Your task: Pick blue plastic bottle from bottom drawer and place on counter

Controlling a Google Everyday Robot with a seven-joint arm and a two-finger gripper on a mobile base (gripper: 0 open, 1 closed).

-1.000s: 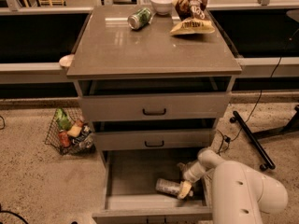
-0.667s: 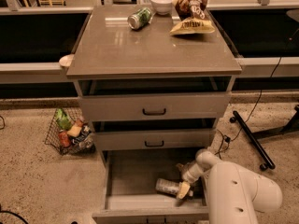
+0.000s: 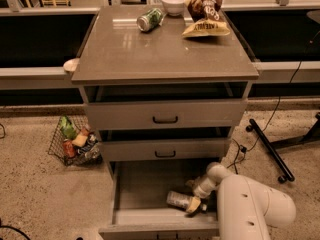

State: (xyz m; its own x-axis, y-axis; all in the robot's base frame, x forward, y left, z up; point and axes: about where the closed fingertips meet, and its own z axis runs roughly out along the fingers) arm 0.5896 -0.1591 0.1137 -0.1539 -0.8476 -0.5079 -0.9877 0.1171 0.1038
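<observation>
The gripper (image 3: pixel 195 204) is low in the open bottom drawer (image 3: pixel 142 186), near right, and is starting to close on the right end of the bottle (image 3: pixel 178 199), which lies on the drawer's grey bottom. The glossy counter (image 3: pixel 150 51) carries a can (image 3: pixel 150 20), a bowl (image 3: pixel 174 3) and a snack bag (image 3: pixel 206 14) at its far edge. A wire basket (image 3: pixel 75 141) sits on the speckled floor, left.

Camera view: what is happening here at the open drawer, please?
The robot's arm reaches into the open bottom drawer, and its gripper is at the blue plastic bottle, which lies on its side on the drawer floor. The counter above holds a green can and a chip bag.
</observation>
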